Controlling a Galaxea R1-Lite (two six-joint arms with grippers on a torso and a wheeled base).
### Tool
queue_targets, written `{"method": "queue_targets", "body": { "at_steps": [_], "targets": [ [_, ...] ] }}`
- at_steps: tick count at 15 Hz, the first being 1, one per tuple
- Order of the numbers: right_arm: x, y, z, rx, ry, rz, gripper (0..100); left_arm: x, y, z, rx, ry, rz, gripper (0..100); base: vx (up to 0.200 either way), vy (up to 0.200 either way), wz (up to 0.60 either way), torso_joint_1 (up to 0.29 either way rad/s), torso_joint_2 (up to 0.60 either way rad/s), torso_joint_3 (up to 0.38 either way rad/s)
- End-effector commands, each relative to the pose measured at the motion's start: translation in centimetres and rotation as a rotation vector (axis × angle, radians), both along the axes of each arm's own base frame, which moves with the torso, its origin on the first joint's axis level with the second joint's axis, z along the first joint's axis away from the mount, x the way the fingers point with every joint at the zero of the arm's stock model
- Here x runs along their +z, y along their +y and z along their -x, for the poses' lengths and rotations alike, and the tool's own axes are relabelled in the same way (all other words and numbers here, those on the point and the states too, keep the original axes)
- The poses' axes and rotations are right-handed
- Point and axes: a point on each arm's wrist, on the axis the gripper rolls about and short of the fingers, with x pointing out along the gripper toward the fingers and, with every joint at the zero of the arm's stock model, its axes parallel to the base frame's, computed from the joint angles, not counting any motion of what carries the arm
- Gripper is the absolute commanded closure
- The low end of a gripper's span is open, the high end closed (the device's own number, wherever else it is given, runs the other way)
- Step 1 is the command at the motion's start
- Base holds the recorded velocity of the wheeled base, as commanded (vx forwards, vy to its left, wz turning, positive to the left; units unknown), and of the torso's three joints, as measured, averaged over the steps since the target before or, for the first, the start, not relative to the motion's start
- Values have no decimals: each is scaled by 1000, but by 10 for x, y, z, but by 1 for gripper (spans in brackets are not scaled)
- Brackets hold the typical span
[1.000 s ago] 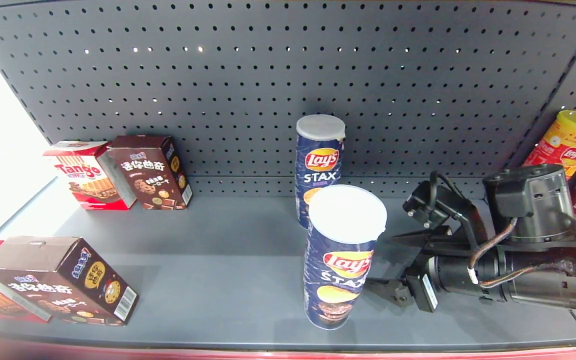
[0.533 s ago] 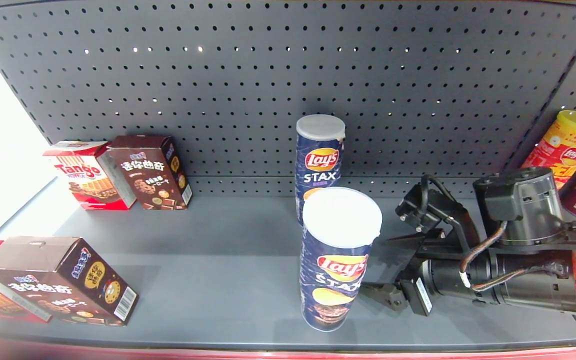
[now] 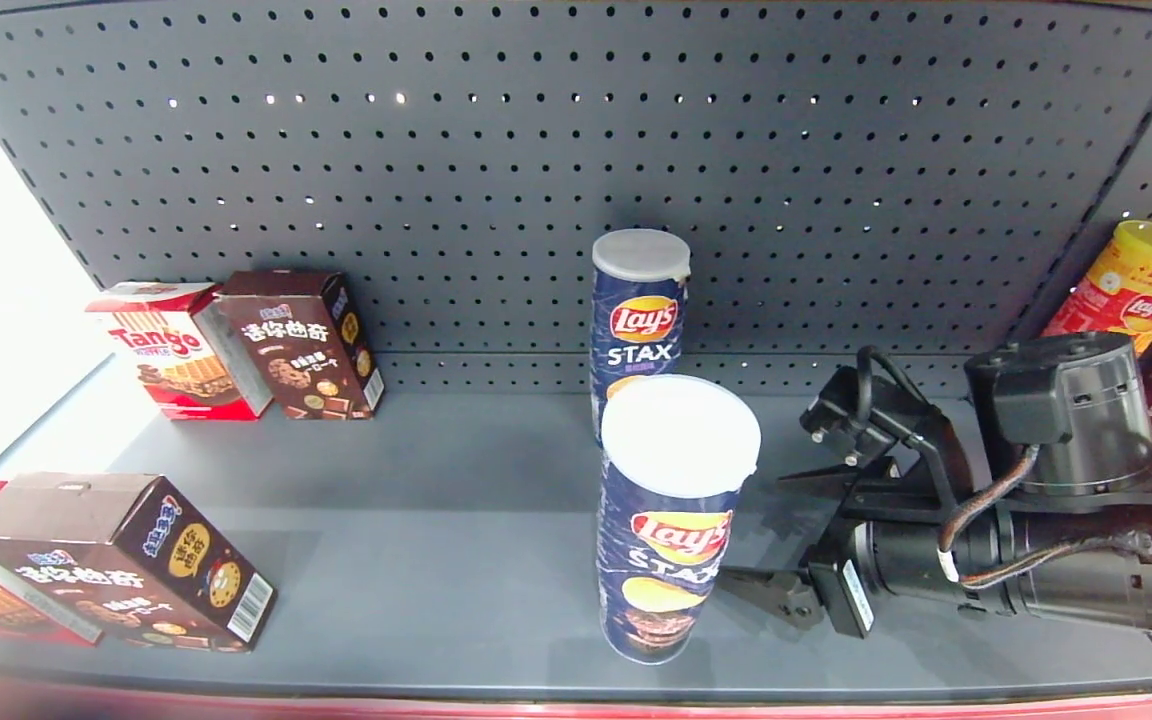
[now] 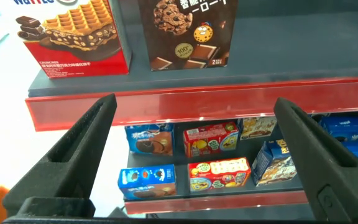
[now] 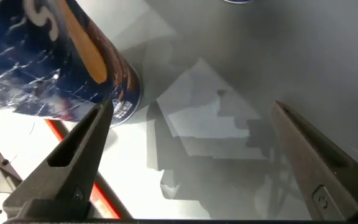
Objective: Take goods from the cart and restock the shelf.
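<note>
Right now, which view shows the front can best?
Head view: the front can stands whole, lid to base. The right wrist view gives its lower end, beside the right claw. The left wrist view faces a cookie box.

The left gripper (image 4: 194,104) is holding its two dark fingers (image 4: 73,155) spread wide, with nothing lying between them. Beyond the fingertips a dark shelf (image 4: 291,53) is carrying two cartons standing upright just beside each other: a red-and-white wafer box (image 4: 73,37) and a brown cookie box (image 4: 188,31). A glossy red strip (image 4: 241,102) is running along the shelf's front edge. Past that strip a lower level is showing rows of small goods: blue biscuit packs (image 4: 146,180), a red box (image 4: 210,140) and a red-and-white pack (image 4: 219,174) sitting near one another, with more blue packs (image 4: 347,134) crowding by the other finger
</note>
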Motion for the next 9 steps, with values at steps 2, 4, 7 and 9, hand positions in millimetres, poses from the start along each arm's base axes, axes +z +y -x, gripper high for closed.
{"method": "queue_targets", "body": {
  "at_steps": [2,4,7,9],
  "targets": [
    [0,5,6,31,1,1,0,0,0,0,0,2,-1,0,0,0,0,0,0,0],
    [-1,6,7,35,1,1,0,0,0,0,0,2,-1,0,0,0,0,0,0,0],
    [-2,-2,9,18,3,1,0,0,0,0,0,2,-1,0,0,0,0,0,0,0],
    [0,-9,12,-1,-4,-7,0,0,0,0,0,2,-1,0,0,0,0,0,0,0]
  ]
}}
